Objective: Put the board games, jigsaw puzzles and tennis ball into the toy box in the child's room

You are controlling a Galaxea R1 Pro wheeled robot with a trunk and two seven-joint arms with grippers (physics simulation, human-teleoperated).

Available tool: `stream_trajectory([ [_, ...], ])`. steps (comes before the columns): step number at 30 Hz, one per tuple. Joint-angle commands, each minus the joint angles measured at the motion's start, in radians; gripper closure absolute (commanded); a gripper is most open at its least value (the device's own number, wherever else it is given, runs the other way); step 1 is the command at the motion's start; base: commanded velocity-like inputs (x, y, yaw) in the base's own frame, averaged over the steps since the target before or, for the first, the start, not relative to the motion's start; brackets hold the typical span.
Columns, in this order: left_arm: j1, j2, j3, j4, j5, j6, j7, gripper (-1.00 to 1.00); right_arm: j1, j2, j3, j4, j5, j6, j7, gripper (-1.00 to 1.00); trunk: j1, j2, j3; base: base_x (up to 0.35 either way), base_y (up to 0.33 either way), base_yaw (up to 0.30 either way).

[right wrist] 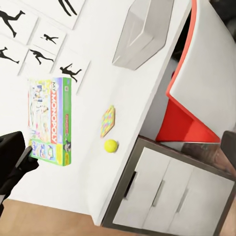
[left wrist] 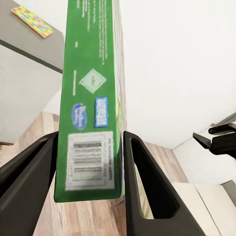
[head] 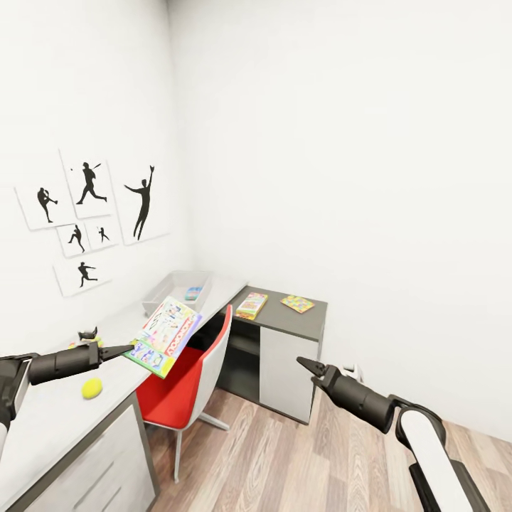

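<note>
Left gripper (left wrist: 88, 182) clamps the MONOPOLY board game (right wrist: 50, 120) above the table (head: 50, 419); right gripper's (head: 304, 365) jaws open and empty

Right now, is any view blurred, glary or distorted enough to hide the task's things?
Head view: even light, wide-angle stretch at the edges, tennis ball and toy box clear. Left wrist view: board game sits close, its print soft. Right wrist view: sharp, no glare.
</note>
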Motion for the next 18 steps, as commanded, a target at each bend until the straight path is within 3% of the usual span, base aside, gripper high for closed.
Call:
stream_trajectory([
  [1, -0.001, 0.000, 0.004, 0.000, -0.010, 0.011, -0.008, 1.00, -0.001, 0.001, -0.001, 0.000, 0.004, 0.004, 0.003, -1.00, 0.000, -0.001, 0.000, 0.103, -0.015, 0.005],
  [6, -0.001, 0.000, 0.004, -0.001, -0.009, 0.014, -0.008, 1.00, 0.000, 0.001, -0.001, 0.000, 0.004, 0.003, 0.000, -1.00, 0.000, -0.001, 0.000, 0.225, -0.077, 0.176],
  [18, -0.001, -0.001, 0.004, -0.001, -0.009, 0.014, -0.008, 1.00, 0.001, 0.001, -0.001, 0.001, 0.004, 0.001, 0.002, -1.00, 0.000, -0.001, 0.000, 0.253, -0.051, 0.286],
])
